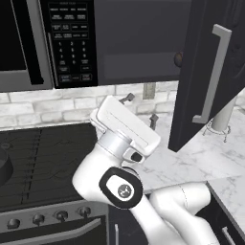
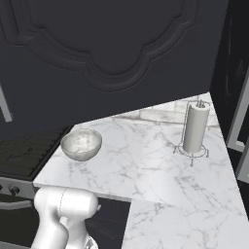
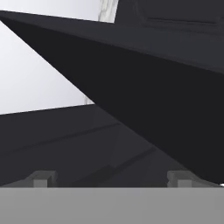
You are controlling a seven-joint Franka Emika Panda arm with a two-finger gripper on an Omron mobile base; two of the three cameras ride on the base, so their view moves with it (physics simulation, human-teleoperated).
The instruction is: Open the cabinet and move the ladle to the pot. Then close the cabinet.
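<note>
Cabinet [image 2: 112, 53] door swung open, bowl [image 2: 81, 144] — towel roll [image 2: 195, 127] on counter [image 2: 146, 170]

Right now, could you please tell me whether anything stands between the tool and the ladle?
I cannot place the ladle. The cabinet door hangs open over the counter, and a dark panel, probably that door, lies close ahead of the open tool.

Both base cameras are looking forward and down from behind the arm, sharing the open cabinet door [image 1: 201, 72] and marble counter [image 2: 146, 165]. The hand camera is sitting close under dark cabinet panels.
</note>
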